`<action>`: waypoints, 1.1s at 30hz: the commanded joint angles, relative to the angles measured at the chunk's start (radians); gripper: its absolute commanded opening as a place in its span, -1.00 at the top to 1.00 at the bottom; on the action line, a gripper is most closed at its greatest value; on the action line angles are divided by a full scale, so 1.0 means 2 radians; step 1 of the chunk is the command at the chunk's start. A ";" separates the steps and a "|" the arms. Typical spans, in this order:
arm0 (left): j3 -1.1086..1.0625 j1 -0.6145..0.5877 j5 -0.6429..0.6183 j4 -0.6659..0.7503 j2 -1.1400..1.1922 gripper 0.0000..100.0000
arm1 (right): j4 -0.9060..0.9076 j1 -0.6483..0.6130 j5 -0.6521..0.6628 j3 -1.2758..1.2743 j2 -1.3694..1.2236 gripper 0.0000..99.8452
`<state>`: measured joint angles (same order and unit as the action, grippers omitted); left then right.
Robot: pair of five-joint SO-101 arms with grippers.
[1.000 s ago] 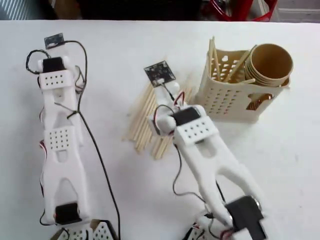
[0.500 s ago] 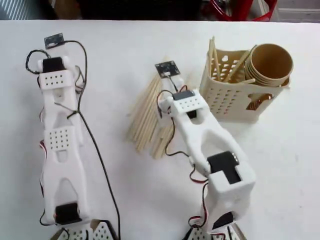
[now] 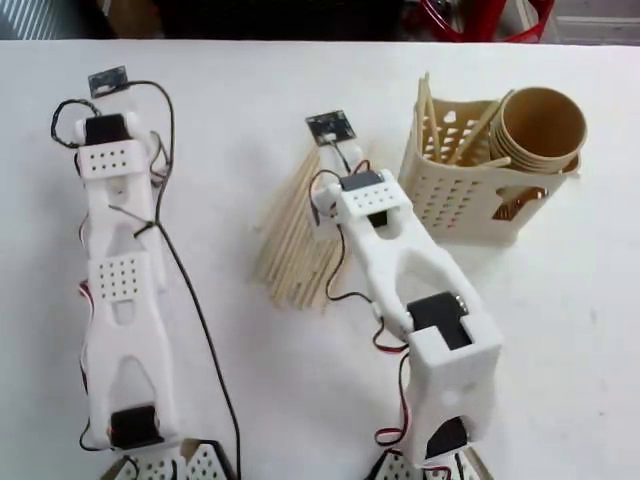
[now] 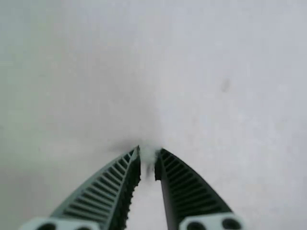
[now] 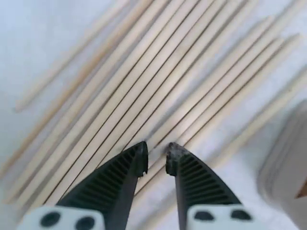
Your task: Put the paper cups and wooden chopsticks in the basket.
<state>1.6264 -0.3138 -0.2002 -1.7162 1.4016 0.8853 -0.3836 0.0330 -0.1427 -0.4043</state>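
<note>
A loose pile of wooden chopsticks lies on the white table, left of the basket. The cream perforated basket holds a stack of paper cups and several upright chopsticks. My right arm ends over the far end of the pile. In the right wrist view, the right gripper hovers just above the chopsticks, fingers nearly together and nothing between them. My left arm lies stretched along the table's left side. Its left gripper is shut over bare table.
The basket stands at the back right, close to the right arm's wrist. Black cables run beside the left arm. Bare table lies between the two arms and in front of the basket.
The right arm has folded up at the elbow, and its wrist has shifted a little farther back over the chopstick pile. The left arm has not moved.
</note>
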 commanded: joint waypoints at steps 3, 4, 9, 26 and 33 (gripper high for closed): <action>0.021 0.002 -0.002 0.001 -0.012 0.85 | 0.016 0.003 -0.005 0.001 0.002 0.87; 0.021 0.002 -0.002 0.001 -0.012 0.85 | 0.018 0.003 -0.015 0.001 0.002 0.84; 0.021 0.000 -0.002 0.001 -0.012 0.85 | 0.056 0.003 -0.038 0.001 0.002 0.66; 0.021 0.000 -0.002 0.001 -0.012 0.85 | 0.072 0.000 -0.038 0.002 0.000 0.73; 0.021 0.000 -0.002 0.001 -0.011 0.85 | 0.075 0.000 -0.043 0.048 -0.002 0.73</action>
<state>1.6264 -0.3138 -0.2002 -1.7162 1.4016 1.0249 -0.3759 -0.0422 -0.0813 -0.4120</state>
